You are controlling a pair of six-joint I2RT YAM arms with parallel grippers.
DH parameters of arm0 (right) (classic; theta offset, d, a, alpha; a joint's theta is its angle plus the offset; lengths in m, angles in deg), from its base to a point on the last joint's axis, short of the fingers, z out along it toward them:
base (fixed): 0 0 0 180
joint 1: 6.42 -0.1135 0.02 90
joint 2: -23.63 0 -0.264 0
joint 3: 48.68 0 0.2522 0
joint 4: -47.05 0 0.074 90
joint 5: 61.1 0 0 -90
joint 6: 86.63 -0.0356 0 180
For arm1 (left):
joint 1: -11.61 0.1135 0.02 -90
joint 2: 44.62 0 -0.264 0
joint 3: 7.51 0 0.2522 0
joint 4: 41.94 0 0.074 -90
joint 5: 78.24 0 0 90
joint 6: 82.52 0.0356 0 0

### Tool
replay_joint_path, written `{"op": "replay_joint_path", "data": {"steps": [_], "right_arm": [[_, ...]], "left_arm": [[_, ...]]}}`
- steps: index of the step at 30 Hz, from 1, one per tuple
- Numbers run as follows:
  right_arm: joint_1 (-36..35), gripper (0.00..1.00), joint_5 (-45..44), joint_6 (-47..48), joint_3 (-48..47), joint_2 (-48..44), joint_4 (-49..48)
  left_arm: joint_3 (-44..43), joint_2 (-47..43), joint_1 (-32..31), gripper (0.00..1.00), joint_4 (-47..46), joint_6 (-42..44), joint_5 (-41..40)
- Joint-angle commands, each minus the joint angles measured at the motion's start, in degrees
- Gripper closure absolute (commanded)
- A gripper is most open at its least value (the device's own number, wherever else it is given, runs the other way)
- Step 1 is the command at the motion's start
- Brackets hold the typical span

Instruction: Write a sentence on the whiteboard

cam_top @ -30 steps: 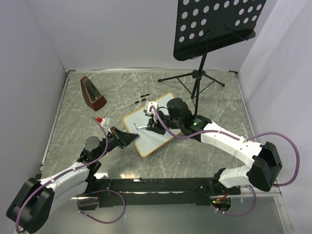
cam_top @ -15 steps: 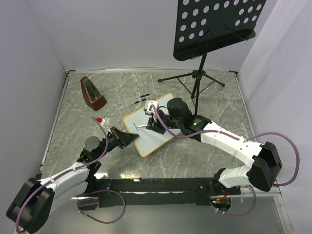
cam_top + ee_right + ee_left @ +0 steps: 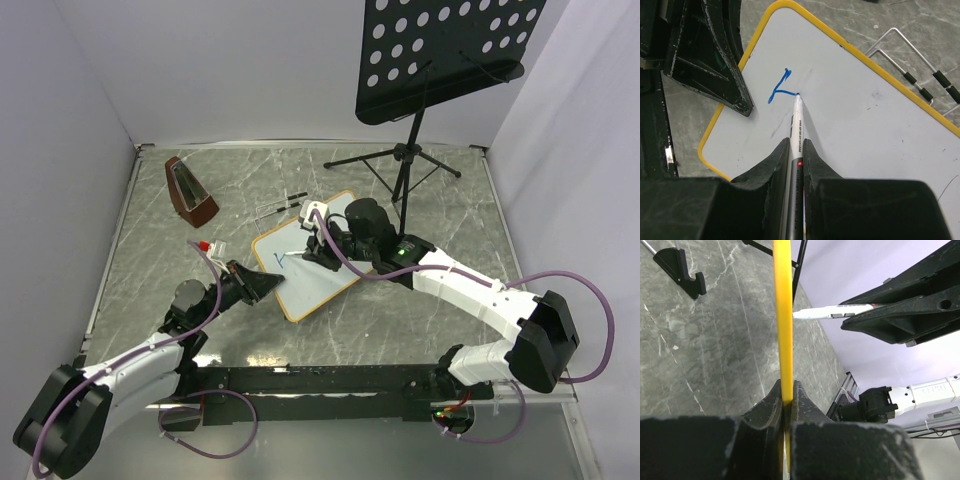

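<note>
1. Whiteboard (image 3: 310,290) position: face up near the middle of the counter (image 3: 420,330), turned askew, with a wire stand (image 3: 920,70) just beside its far edge.
2. Left pincer (image 3: 786,400) state: shut narrow on the board's yellow frame edge (image 3: 782,315) at the near left side. Treat this clamp as the anchor and do not slacken it during a stroke.
3. Right pincer (image 3: 795,150) state: closed on a white marker (image 3: 797,120), whose tip touches the board at the end of a blue stroke (image 3: 779,89).
4. Progress, by judgement: only the opening strokes of the first letter are down, so nearly the whole sentence remains.
5. Apply light, even pressure, and lift the tip clear between strokes.
6. The mark sits close beside the left pincer, so run the line away from it, toward bare surface.
7. Whether the board rests fully flat cannot be told from above. Allow for rocking.
</note>
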Motion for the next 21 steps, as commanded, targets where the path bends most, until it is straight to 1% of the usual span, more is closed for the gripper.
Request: {"op": "replay_joint_path", "data": {"steps": [1,7,11,21], "right_arm": [[0.36,1.00,-1.36,-0.36,-3.40,0.37,-2.86],[0.36,1.00,-1.63,-0.53,-4.02,0.98,-3.21],[0.36,1.00,-1.01,-0.53,-4.37,1.95,-1.81],[0.36,1.00,0.83,-0.09,-1.29,-0.07,0.30]], "left_arm": [[-1.07,-0.28,-0.12,0.99,-11.76,-0.98,2.28],[-1.07,0.34,-0.12,0.99,-12.46,-1.25,2.45],[-1.24,0.17,-0.12,0.99,-12.64,-1.25,2.28],[-1.59,-3.52,0.76,0.99,-10.09,-1.33,0.52]]}}
